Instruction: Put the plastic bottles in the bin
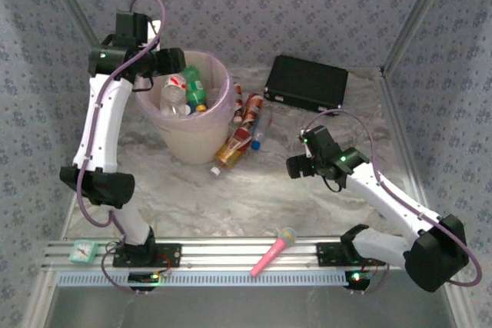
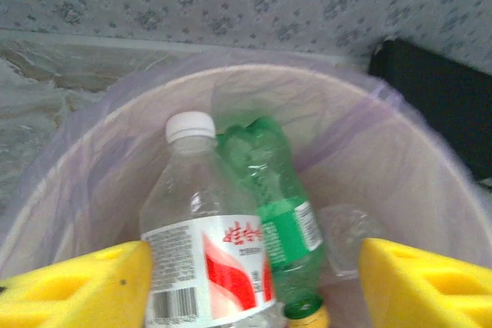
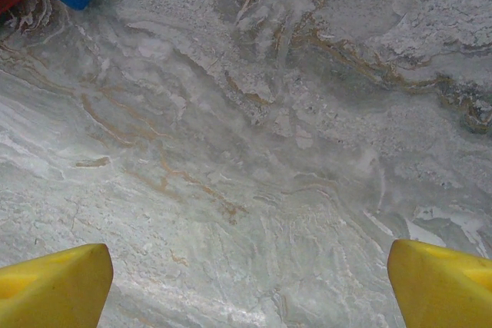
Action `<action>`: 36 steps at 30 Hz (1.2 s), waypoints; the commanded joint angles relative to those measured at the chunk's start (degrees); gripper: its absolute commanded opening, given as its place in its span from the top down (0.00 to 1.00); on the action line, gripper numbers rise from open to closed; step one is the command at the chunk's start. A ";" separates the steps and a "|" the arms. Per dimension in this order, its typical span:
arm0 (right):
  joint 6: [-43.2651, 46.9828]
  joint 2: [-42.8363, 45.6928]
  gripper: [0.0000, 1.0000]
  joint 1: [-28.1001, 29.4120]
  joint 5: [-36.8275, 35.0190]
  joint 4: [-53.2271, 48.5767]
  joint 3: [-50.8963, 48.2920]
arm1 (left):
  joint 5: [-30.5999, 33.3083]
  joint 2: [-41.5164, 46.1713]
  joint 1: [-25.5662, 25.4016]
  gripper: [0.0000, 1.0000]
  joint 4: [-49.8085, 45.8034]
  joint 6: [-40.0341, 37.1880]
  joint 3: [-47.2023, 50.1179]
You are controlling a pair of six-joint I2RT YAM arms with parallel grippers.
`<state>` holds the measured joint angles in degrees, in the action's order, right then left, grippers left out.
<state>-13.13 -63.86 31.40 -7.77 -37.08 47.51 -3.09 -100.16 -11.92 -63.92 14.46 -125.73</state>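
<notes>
Soft, even overhead light, faint shadows, mild glare; wrist views slightly blurry up close.

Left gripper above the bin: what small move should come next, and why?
Probably lift the left gripper straight up and clear of the bin. Its fingers stand wide apart, the white-capped bottle sits inside with the right finger apart from it, and more bottles wait on the table beside the bin.
</notes>
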 commanded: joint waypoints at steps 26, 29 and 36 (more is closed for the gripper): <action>-14.51 -0.58 0.07 1.10 5.86 11.22 1.64 | -1.76 11.61 0.67 0.29 19.06 3.06 27.28; -16.93 -2.26 0.07 0.99 5.14 13.87 1.84 | -1.70 11.85 0.59 0.19 16.99 0.85 23.12; -18.05 -13.07 0.08 -0.15 5.02 19.93 8.60 | -0.94 15.68 -0.41 0.00 15.35 -0.37 19.33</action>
<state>-29.21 -73.80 31.83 -2.96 -21.19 52.27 -3.79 -87.72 -11.55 -46.87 15.03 -104.97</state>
